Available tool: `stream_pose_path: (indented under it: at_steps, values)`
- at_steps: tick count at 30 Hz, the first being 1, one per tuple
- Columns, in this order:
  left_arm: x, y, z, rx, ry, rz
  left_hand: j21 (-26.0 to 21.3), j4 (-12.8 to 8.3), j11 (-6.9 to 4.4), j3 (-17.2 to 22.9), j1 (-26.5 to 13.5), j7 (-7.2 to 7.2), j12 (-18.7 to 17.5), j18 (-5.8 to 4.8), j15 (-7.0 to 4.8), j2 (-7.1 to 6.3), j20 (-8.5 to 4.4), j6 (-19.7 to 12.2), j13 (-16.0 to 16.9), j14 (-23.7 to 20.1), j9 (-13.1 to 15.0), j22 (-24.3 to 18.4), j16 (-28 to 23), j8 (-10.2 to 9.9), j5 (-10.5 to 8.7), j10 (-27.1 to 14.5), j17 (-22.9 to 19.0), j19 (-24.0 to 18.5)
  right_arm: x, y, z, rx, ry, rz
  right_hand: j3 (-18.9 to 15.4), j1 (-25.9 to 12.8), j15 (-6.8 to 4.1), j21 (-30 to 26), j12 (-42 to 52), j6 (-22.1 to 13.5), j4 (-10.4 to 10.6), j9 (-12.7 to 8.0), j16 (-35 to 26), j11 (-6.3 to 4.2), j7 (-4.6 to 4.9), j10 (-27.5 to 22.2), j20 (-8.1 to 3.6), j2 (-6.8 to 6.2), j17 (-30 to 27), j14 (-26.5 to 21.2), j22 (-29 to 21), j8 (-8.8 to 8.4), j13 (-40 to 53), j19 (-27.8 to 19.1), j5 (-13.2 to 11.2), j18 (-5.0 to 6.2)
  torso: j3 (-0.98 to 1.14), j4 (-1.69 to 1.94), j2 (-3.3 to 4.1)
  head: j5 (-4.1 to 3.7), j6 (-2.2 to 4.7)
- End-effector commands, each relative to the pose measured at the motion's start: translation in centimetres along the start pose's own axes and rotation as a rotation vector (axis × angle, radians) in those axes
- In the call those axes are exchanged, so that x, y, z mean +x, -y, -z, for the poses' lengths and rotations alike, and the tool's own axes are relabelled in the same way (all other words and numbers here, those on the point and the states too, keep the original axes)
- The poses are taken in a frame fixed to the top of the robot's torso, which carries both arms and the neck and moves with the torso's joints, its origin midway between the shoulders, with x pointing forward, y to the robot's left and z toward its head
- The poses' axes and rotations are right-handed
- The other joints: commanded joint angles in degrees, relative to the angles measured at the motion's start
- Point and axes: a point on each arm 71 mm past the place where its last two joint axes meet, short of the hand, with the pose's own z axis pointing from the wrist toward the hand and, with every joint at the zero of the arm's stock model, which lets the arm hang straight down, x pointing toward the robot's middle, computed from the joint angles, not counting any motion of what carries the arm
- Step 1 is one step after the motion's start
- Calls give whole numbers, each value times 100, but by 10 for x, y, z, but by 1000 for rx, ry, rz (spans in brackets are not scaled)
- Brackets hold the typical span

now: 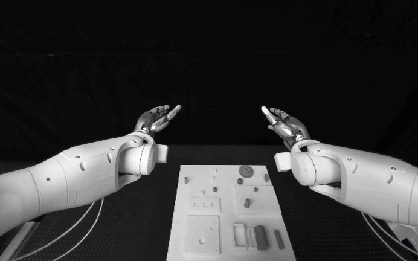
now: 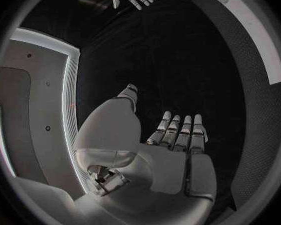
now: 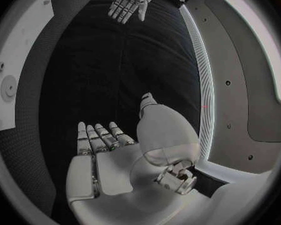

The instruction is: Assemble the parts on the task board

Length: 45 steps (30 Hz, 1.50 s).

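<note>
Both hands released: left hand [image 1: 157,118], right hand [image 1: 284,122] | task board [image 1: 228,212] long axis runs away from robot

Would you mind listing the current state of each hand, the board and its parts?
Left hand: raised beyond the board, fingers apart, holding nothing.
Right hand: raised likewise, holding nothing.
Task board: flat on the table, untouched.
Parts: on the board, none held.

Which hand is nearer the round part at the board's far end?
Right, slightly. The round part sits right of the board's middle. Right hand hovers open beyond it to the right; left hand hovers open farther off, beyond the board's left side.
</note>
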Motion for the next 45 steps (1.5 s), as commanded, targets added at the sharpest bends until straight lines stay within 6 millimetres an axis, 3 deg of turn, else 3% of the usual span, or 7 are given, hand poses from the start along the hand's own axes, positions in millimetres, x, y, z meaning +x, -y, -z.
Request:
stream_pose_path:
  at_steps: [1,7,12,13,19,26,45]
  values:
    - [2,1,-10,-84,-112,-7,32,69,69,-37,278,79,66,-42,42,37,44,128,42,128,102,198,75,121,43,275,124,94,4,-1,-9,77,-193,-8,-42,413,175,129,141,203,71,252,382,154,827,448,173,21,402,272,807,277,83,152,41,55,0,0,-1,0,0]
    - [-4,8,-19,-98,-116,-28,378,59,288,-261,518,445,348,18,195,228,85,655,228,1222,458,1319,743,563,44,1506,1152,1177,-7,-8,-21,109,-246,26,-53,1239,246,625,698,1171,-58,1106,1653,199,889,2374,228,-182,1589,1724,3702,1288,409,1161,43,262,0,0,-1,0,0]
    - [-4,8,-19,-98,-116,-28,655,55,426,-317,1182,695,714,318,185,428,-151,1306,374,2472,514,1222,1267,764,87,2385,1284,2300,-9,-10,-23,116,-256,34,-92,1876,110,793,1001,1931,-131,1282,1948,75,804,3201,166,-273,1668,2568,3648,1645,527,1929,63,551,0,0,-1,0,0]
    - [-3,7,-18,-106,-193,-44,595,76,435,-408,1328,710,752,336,152,443,-164,1456,374,2609,488,1105,1252,757,98,2516,1245,2467,-29,-12,-32,28,-223,493,-59,2004,56,825,1059,2078,-129,1293,2002,35,774,3370,159,-299,1684,2735,3618,1689,551,2105,64,615,1,-8,-2,4,-49]
    - [-5,6,-15,-97,-234,-67,740,76,321,-213,2157,677,1167,553,-217,479,-432,2406,544,3973,421,849,1660,890,86,3681,1412,3782,-30,-13,-36,-16,-240,677,197,2612,-293,888,1218,2921,65,1278,2177,-252,588,4286,171,-509,1735,3749,3362,1776,660,3094,54,953,-6,-20,0,14,-22]
    - [-6,7,-10,-73,-279,-92,710,51,136,-110,2616,495,1253,556,-418,474,-588,2949,657,4440,385,705,1701,901,83,4272,1560,4319,-31,-14,-36,-55,-266,860,629,2870,-696,1070,1123,3593,67,1230,2317,-464,434,4972,143,-715,1872,4778,3274,1690,655,4074,46,1232,6,-13,37,3,-13]
    - [3,34,43,72,-474,-194,748,65,24,-336,2655,458,914,405,-643,338,-985,3238,760,5100,303,739,1755,608,73,4793,2068,5067,17,-11,-6,-168,-464,1342,690,2871,-1474,1803,1094,4254,61,1238,3002,-944,263,6332,-495,-884,2643,6397,3646,1416,868,5743,53,1232,31,61,446,-114,18]
